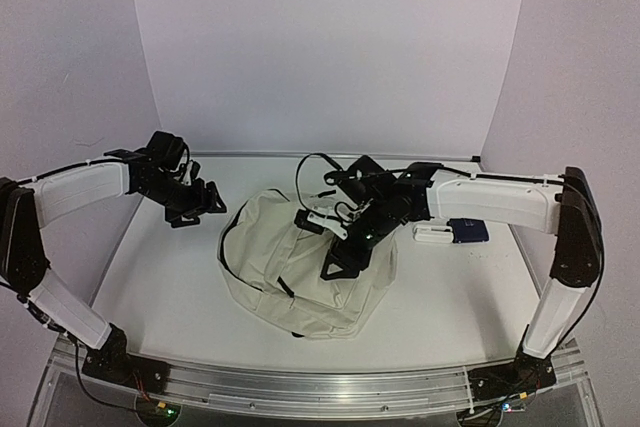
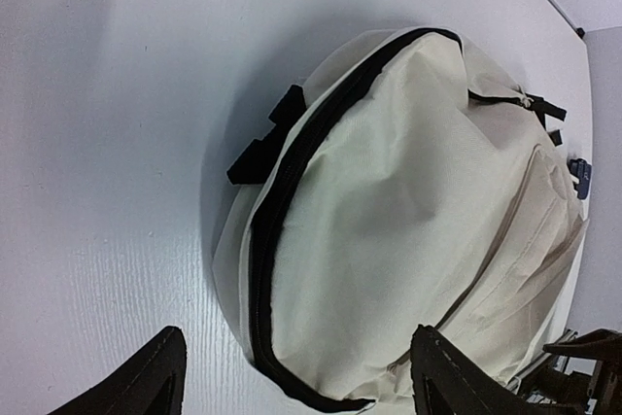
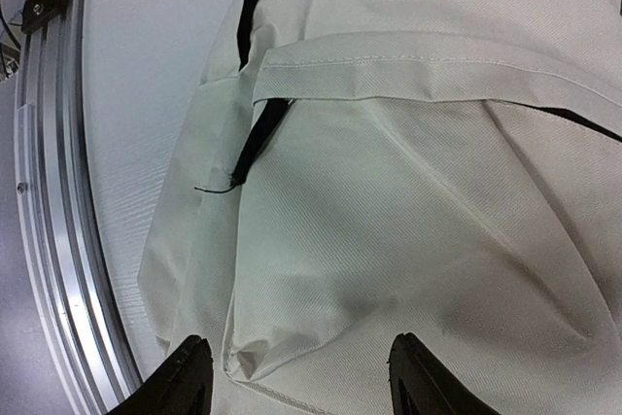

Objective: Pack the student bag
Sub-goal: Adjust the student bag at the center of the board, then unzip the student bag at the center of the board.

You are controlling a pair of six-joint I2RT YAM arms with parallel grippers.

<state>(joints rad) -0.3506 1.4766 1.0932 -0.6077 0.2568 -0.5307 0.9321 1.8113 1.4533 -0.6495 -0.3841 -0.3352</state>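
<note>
The student bag [image 1: 295,269] is a cream-beige backpack with black zipper lines, lying flat in the middle of the table. My left gripper [image 1: 205,203] is open and empty, hovering just left of the bag. In the left wrist view its jaws stand wide apart [image 2: 296,391] over the bag's [image 2: 408,211] zipper edge. My right gripper [image 1: 340,259] is open above the bag's right half. In the right wrist view [image 3: 296,386] its jaws stand wide over the plain fabric [image 3: 418,201], holding nothing. The main zipper looks closed.
A small blue item [image 1: 468,231] with a white piece [image 1: 432,234] beside it lies on the table right of the bag. White walls enclose the back and sides. An aluminium rail [image 1: 320,387] runs along the near edge, also in the right wrist view [image 3: 53,240].
</note>
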